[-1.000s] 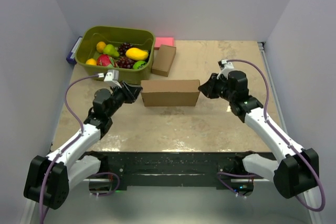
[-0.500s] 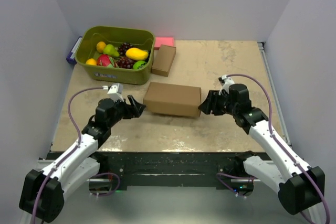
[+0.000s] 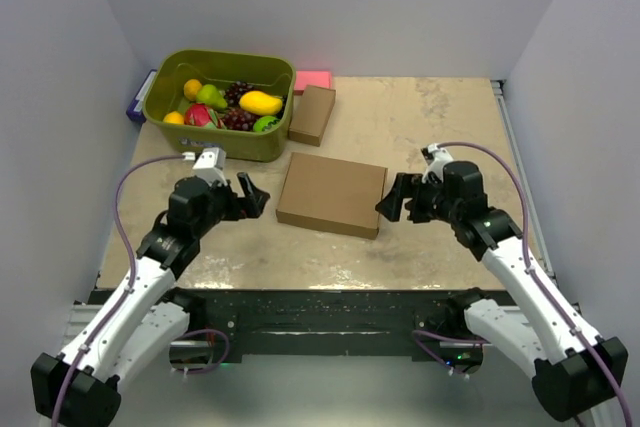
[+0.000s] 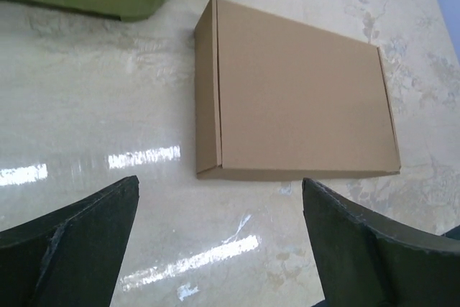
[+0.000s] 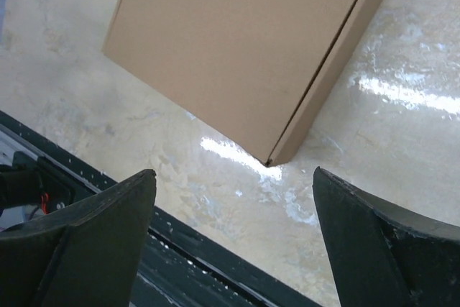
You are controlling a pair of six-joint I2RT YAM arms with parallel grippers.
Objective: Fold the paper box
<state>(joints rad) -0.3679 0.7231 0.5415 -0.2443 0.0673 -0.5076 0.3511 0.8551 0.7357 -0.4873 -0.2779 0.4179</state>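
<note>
The paper box lies flat and closed on the table's middle, a wide shallow brown cardboard mailer. It fills the upper part of the left wrist view and of the right wrist view. My left gripper stands open just left of the box, a small gap away, nothing between its fingers. My right gripper stands open just right of the box's right edge, also with nothing in it. Its dark fingers frame bare table in the right wrist view.
A green bin of toy fruit stands at the back left. A small brown cardboard box and a pink block lie behind the paper box. The black front rail runs along the near edge.
The box stood on its edge between both shut grippers; it has dropped flat onto the table. Both grippers opened and drew back a little from its ends.
</note>
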